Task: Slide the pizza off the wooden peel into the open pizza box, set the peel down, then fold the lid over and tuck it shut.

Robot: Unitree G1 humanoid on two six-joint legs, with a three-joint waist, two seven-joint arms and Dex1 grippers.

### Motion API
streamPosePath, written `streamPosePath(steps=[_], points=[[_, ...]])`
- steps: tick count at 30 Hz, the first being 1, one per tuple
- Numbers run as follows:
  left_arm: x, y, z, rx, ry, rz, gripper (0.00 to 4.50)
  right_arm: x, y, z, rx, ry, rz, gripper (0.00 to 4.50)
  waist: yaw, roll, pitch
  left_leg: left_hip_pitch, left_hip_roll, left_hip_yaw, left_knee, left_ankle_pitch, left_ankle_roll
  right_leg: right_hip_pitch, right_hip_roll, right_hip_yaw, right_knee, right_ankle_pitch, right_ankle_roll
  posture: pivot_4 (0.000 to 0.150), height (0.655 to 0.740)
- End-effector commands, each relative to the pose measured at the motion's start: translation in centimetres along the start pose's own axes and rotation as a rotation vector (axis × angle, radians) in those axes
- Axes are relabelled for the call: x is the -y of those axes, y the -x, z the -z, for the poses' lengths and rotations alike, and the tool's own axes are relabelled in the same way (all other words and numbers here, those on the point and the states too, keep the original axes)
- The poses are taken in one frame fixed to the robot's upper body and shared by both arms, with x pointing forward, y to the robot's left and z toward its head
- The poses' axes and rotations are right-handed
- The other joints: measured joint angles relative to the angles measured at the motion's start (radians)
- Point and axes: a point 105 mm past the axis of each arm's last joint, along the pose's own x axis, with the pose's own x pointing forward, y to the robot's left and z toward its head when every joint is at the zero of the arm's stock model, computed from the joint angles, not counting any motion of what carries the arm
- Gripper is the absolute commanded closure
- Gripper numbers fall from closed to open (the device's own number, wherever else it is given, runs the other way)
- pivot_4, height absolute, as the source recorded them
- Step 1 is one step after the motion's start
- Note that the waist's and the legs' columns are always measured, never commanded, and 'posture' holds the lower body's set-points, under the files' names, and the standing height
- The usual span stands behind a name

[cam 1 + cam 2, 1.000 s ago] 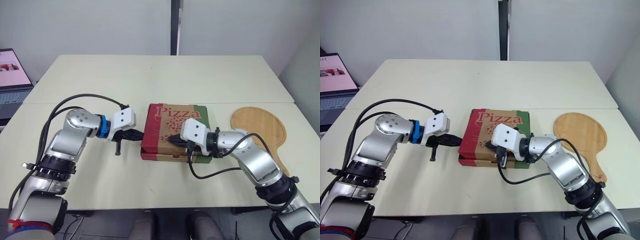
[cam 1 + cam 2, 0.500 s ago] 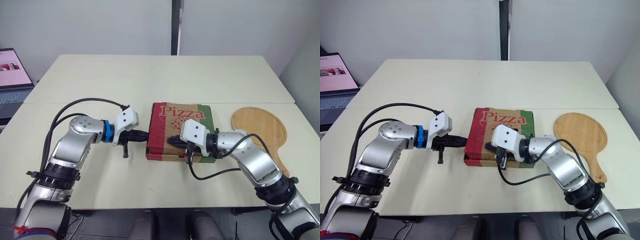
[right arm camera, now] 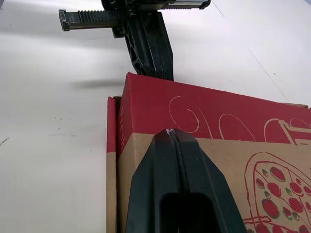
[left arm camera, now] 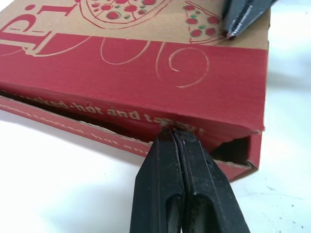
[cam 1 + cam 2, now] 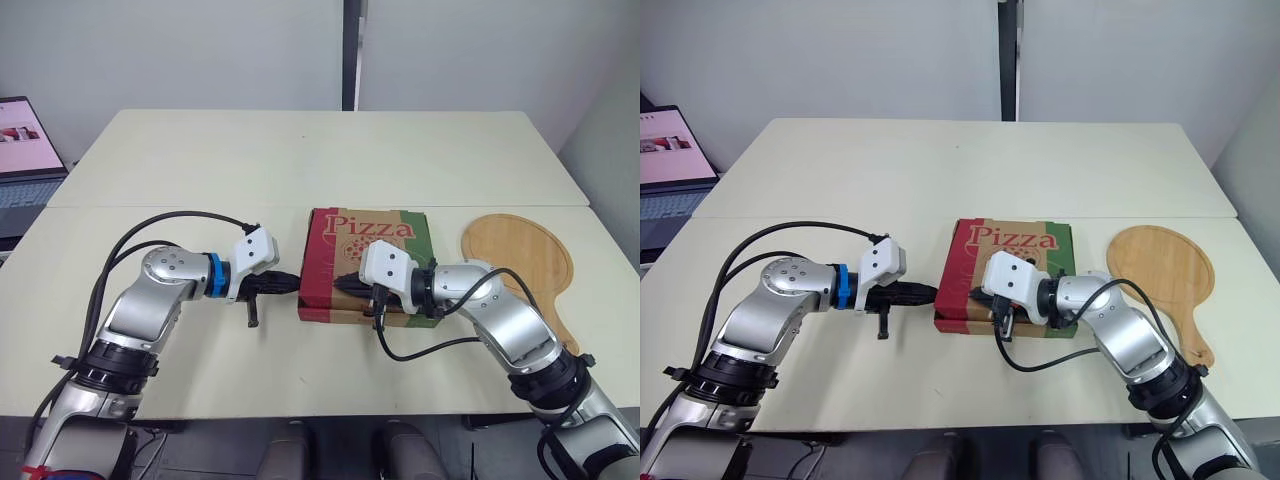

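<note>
From the head camera, the pizza box [image 5: 345, 250] is sitting closed, or nearly so, on the pale table [image 5: 300, 160] at centre right. The wooden peel [image 5: 520, 260] is lying flat just to its right, with no pizza on it. The left pincer [image 5: 292, 283] is reaching in against the box's left side, and the right pincer [image 5: 340, 283] is bearing down on the printed top near that same edge. A laptop [image 5: 25, 150] is glowing at the far left. In the left wrist view, the left pincer's fingers are clenched together on nothing, their tips pushing into the red side flap [image 4: 146, 82]. A dark gap is showing beneath the flap, so the tuck is likely not finished. In the right wrist view, the right pincer is likewise clenched and empty, with its tips resting on the brown lid [image 3: 233, 165] just inside the fold. The box looks like thin matte cardboard: light, easily creased, and probably apt to skate on the smooth table. Pinning the lid from above while nudging the flap close to its crease seems the safest purchase.
</note>
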Motion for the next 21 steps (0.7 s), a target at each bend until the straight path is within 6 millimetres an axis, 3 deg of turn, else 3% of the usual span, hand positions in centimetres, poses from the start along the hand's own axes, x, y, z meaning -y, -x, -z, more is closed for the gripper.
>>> streamPosePath(steps=[1, 5, 7, 13, 17, 21], points=[[-0.6, 2.2, -1.0, 0.023, -0.014, -0.028, 4.5, 0.0, -0.1, 0.5, -0.01, 0.009, 0.009, 4.47, -0.004, 0.0, 0.0, 0.0, 0.0, 0.0, 0.0, 0.0, 0.0, 0.0, 0.0, 0.0, 0.0, 0.0, 0.0, 0.15, 0.74], [-1.1, 3.7, -2.5, 0.071, 0.019, -0.039, 4.5, -0.1, -0.3, 1.4, -0.035, 0.0, 0.007, 4.47, -0.007, 0.0, 0.0, 0.0, 0.0, 0.0, 0.0, 0.0, 0.0, 0.0, 0.0, 0.0, 0.0, 0.0, 0.0, 0.15, 0.74], [-0.9, 3.5, -3.4, 0.09, 0.008, -0.022, 4.5, -0.3, -0.4, 2.0, -0.05, -0.008, 0.002, 4.47, -0.005, 0.0, 0.0, 0.0, 0.0, 0.0, 0.0, 0.0, 0.0, 0.0, 0.0, 0.0, 0.0, 0.0, 0.0, 0.15, 0.74], [0.4, 0.5, -3.9, 0.11, -0.024, 0.036, 4.5, -0.5, -0.2, 3.4, -0.068, 0.002, 0.033, 4.47, -0.005, 0.0, 0.0, 0.0, 0.0, 0.0, 0.0, 0.0, 0.0, 0.001, 0.0, 0.0, 0.0, 0.0, 0.0, 0.15, 0.74], [1.1, -1.5, -3.2, 0.084, -0.043, 0.064, 4.5, 0.2, 1.2, 3.1, -0.045, -0.032, 0.096, 4.47, -0.005, 0.0, 0.0, 0.0, 0.0, 0.0, 0.0, 0.0, 0.0, 0.001, 0.0, 0.0, 0.0, 0.0, 0.0, 0.15, 0.74], [1.7, -3.5, -2.3, 0.056, -0.009, 0.076, 4.5, -0.1, 2.6, 4.7, -0.078, -0.137, 0.126, 4.47, 0.001, 0.0, 0.0, 0.0, 0.0, 0.0, 0.0, 0.0, 0.0, 0.001, 0.0, 0.0, 0.0, 0.0, 0.0, 0.15, 0.74]])
